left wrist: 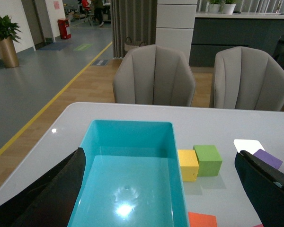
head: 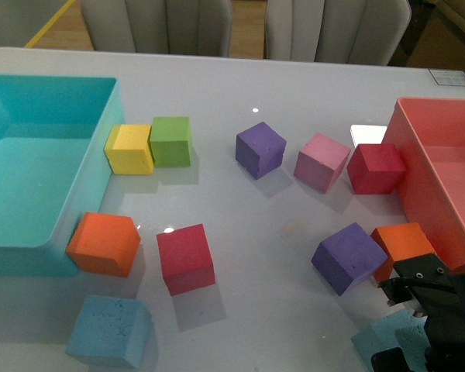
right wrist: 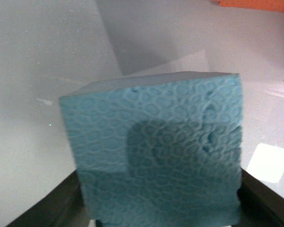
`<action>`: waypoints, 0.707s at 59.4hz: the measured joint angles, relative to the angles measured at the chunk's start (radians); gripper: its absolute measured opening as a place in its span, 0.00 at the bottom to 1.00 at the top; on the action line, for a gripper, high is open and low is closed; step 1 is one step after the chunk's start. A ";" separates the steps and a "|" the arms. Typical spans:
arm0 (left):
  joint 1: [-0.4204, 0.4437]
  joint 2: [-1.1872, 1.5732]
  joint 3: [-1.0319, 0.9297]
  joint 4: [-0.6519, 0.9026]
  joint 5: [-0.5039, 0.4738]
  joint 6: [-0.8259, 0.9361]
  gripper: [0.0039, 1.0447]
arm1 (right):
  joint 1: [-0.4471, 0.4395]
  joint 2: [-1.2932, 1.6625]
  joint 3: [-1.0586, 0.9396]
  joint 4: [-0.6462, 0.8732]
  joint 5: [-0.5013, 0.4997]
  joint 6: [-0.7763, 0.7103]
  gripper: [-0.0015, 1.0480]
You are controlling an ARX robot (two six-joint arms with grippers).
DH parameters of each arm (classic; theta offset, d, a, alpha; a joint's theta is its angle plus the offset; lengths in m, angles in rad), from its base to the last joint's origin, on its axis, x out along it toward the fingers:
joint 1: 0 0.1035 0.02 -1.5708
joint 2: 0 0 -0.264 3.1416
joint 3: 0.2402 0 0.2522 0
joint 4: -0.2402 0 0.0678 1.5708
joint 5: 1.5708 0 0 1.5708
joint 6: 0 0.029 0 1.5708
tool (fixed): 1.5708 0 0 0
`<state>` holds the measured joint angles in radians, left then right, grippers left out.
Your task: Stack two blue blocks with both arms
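While the right tool (right wrist: 159,185) straddled the blue block (right wrist: 156,137), you had one dark finger lying along each of two opposite faces. The block sat deep between them and filled the right wrist view. The fingers were still closing, so it was not yet a pinch. The frames showed the block still resting on the bench (head: 217,101).

- Reason for the coming hold: the foam is rough and likely to give, so a deep, centred grip should keep the cube from tilting on the carry.
- Neighbours: an orange cube (head: 403,242) stood just ahead of that tool and a purple cube (head: 349,256) was near it on the inner side. A straight-up lift looked the safest way out.
- Left tool (left wrist: 159,156): its fingers were spread wide with nothing between them, and the turquoise bin (left wrist: 128,125) lay ahead of it.
- Second blue block (head: 108,329): it rested on the bench well apart from the right tool, over on the left arm's side, and was out of the left wrist view.

My reading was that you kept the left tool open and free to take or steady that second block as the base.
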<state>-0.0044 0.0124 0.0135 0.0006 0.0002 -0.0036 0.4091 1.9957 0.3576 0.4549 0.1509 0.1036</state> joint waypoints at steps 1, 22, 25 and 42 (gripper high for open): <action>0.000 0.000 0.000 0.000 0.000 0.000 0.92 | 0.004 -0.016 -0.005 -0.008 -0.003 -0.001 0.52; 0.000 0.000 0.000 0.000 0.000 0.000 0.92 | 0.088 -0.471 0.011 -0.307 -0.084 -0.012 0.36; 0.000 0.000 0.000 0.000 0.000 0.000 0.92 | 0.097 -0.490 0.058 -0.323 -0.086 -0.009 0.36; 0.000 0.000 0.000 0.000 0.000 0.000 0.92 | 0.101 -0.260 0.358 -0.277 -0.100 0.017 0.34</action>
<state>-0.0044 0.0124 0.0135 0.0006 0.0002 -0.0040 0.5106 1.7355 0.7158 0.1780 0.0513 0.1207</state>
